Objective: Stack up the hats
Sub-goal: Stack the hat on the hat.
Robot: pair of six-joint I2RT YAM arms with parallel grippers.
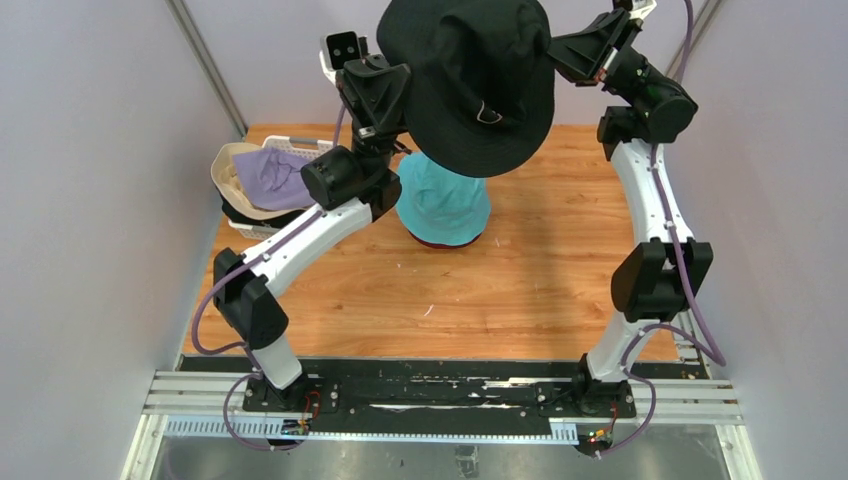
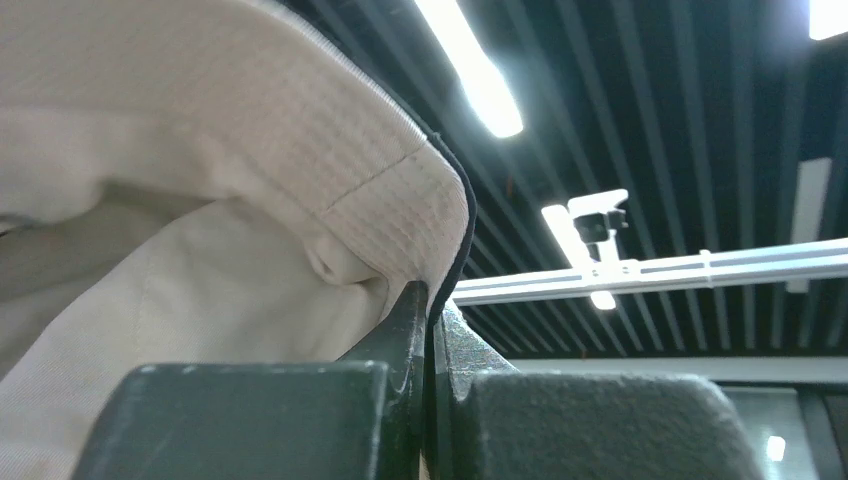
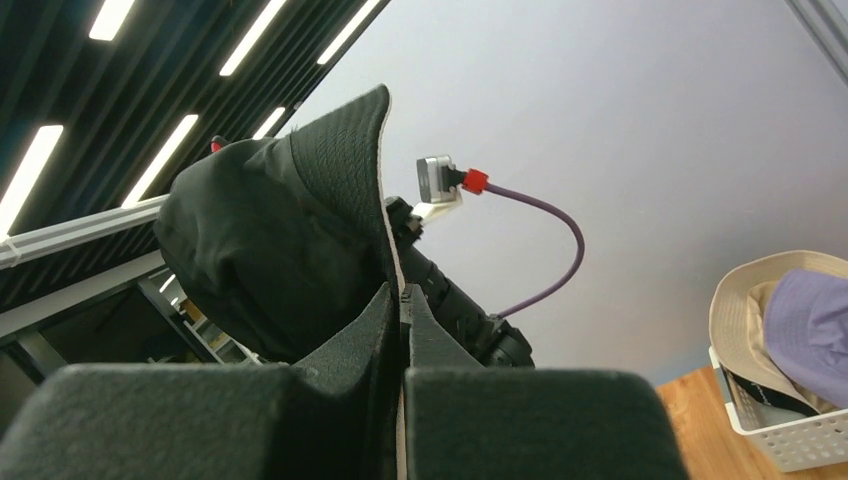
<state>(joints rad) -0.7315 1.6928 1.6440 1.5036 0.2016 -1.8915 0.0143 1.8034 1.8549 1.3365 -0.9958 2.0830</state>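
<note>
Risk: black hat [image 1: 470,80] hangs from two thin brim pinches. Uneven lowering, or one side letting go first, would likely land it skewed or folded on the teal hat [image 1: 440,205], or nudge that pile. Left gripper [image 2: 430,310] clenched on the brim's left edge, right gripper [image 3: 402,300] clenched on the right edge. Hat held high between them, crown up, roughly over the teal one.

The wooden table [image 1: 520,290] bears a white basket [image 1: 258,229] at left and a teal-topped hat pile [image 1: 440,205] centrally.
</note>
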